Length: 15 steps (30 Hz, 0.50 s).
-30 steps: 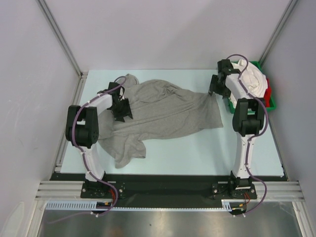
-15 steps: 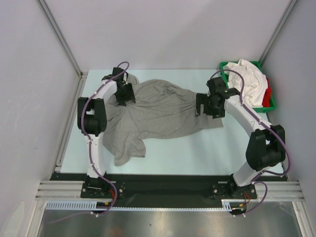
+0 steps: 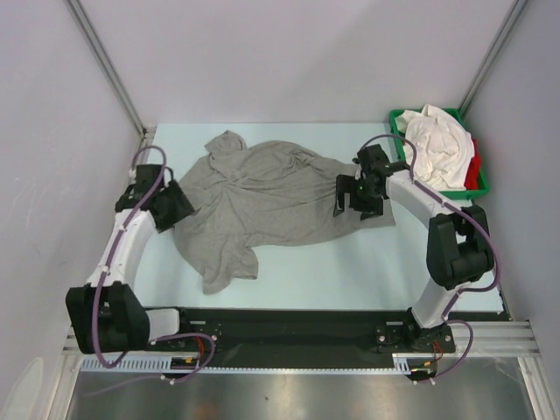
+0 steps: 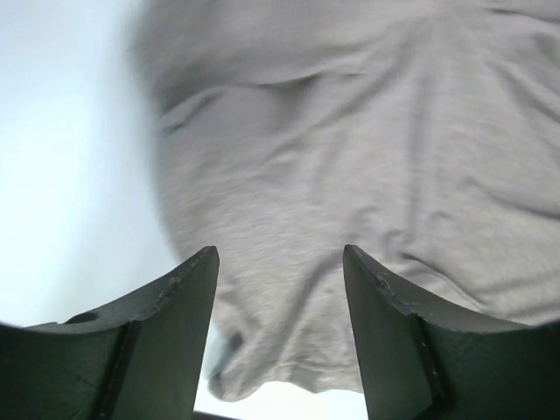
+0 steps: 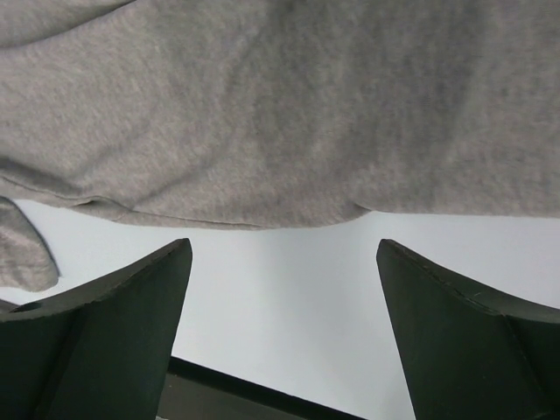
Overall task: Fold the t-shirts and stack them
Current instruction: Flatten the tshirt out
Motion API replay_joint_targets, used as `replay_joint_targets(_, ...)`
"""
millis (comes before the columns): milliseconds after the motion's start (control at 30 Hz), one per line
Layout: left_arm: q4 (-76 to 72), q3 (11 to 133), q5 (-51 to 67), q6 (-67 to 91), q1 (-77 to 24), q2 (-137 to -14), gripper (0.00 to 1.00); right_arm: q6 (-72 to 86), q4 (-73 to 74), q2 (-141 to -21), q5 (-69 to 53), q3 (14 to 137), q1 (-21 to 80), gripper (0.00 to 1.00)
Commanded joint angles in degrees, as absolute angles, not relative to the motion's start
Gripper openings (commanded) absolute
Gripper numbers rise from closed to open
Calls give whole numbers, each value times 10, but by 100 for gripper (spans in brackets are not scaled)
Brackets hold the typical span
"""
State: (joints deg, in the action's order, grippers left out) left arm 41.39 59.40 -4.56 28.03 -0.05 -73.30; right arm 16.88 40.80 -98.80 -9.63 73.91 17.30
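A rumpled heather-grey t-shirt was spread over the middle of the pale surface, flanked at its left and right edges by the left pincer and right pincer, both released and empty. Crumpled white t-shirts and a red one were heaped in the green plastic tray at the far right corner.

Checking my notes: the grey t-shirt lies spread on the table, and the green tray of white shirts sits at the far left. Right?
No: the green tray of white shirts sits at the far right, as the top view shows. The grey t-shirt does lie spread on the table.
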Motion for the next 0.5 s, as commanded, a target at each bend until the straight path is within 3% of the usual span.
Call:
replay_joint_targets(0,375,537,42,291,86,-756,72,181,388,-991,-142,733,179,93)
replay_joint_targets(167,370,587,33,237,103,-845,77,172,386,-969,-152,705,173,92)
replay_joint_targets(300,364,617,51,224,107,-940,76,179,376,-957,-170,679,160,92)
replay_joint_targets(367,358,625,63,220,108,-982,67,180,381,-954,-174,676,152,92)
replay_joint_targets(400,352,638,64,218,108,-994,50,179,382,-953,-172,675,151,92)
replay_joint_targets(467,351,658,58,218,107,-1003,34,176,382,-948,-163,671,149,92)
